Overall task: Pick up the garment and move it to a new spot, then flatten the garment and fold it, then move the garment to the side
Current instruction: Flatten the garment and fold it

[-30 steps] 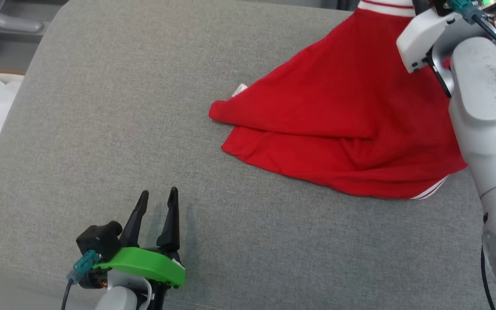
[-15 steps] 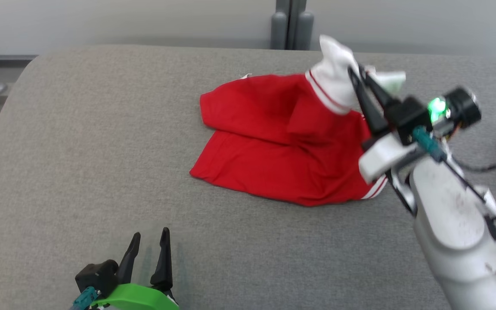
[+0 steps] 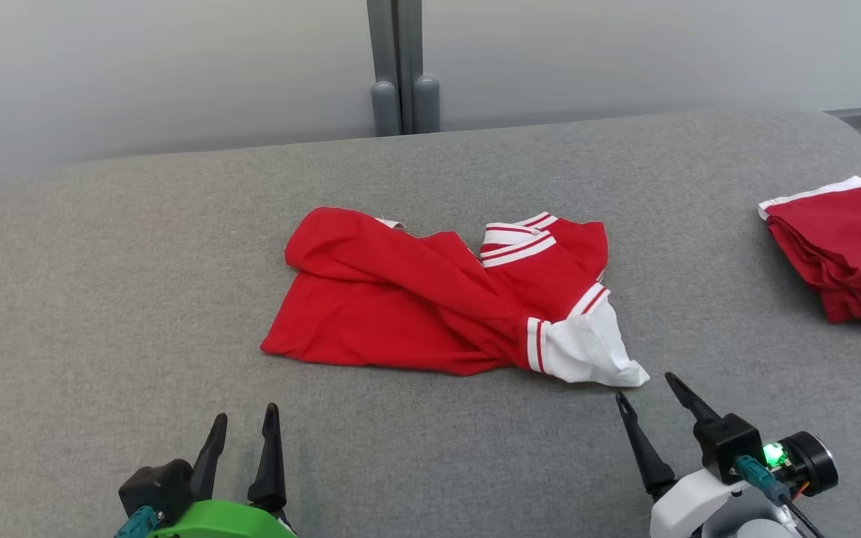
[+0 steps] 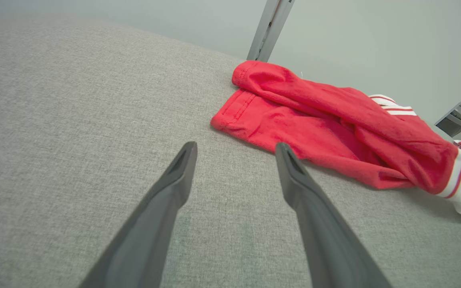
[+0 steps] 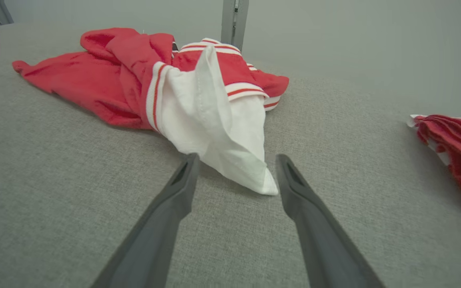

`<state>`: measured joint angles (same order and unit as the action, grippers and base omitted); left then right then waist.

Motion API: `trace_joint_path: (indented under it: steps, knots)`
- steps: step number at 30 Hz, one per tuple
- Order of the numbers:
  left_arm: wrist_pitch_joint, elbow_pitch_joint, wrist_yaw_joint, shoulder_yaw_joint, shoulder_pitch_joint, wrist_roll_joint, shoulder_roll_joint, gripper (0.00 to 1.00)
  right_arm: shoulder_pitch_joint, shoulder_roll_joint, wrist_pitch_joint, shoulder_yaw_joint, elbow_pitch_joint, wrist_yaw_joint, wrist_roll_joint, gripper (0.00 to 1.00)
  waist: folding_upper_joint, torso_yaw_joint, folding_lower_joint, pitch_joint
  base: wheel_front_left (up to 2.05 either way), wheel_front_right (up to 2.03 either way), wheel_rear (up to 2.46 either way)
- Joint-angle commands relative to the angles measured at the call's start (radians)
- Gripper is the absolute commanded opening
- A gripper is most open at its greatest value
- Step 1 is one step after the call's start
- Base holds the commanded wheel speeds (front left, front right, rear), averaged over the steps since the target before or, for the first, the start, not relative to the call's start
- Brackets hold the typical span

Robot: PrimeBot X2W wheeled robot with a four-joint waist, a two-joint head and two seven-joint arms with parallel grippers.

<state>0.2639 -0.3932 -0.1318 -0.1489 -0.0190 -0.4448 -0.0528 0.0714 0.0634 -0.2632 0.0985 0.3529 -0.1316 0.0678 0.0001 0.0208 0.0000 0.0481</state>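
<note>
The left gripper has its fingers spread apart, holding nothing, over the grey cloth-covered desk; the red garment (white cuff at one end) lies rumpled just beyond them.

Grey fabric surface. Folded red-and-white cloth pile at right edge. Twin grey post behind far edge; pale wall.

The crumpled red cloth garment with white striped trim lies on the grey fabric-covered counter, near its middle. A second, folded red cloth garment lies well apart, at the counter's right edge. The left gripper sits before the first garment, toward its left end. The right gripper sits just before its near right corner. A grey upright post stands behind the counter.
</note>
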Motion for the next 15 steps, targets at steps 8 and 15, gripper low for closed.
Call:
trace_joint_path:
  steps: [8, 15]
  knots:
    - [0.0, -0.025, 0.003, -0.016, -0.11, 0.015, -0.013, 1.0, 0.04, -0.012, -0.002, -0.016, -0.073, 0.002, -0.019, 1.0, -0.0001, -0.046, 0.0, 0.06, 0.0, 0.0, 0.0]
    - [0.0, -0.137, 0.003, -0.111, -0.402, -0.017, -0.099, 1.0, 0.135, -0.011, -0.002, 0.016, -0.112, 0.002, -0.047, 1.0, -0.0001, -0.081, 0.0, 0.183, 0.0, 0.0, 0.0]
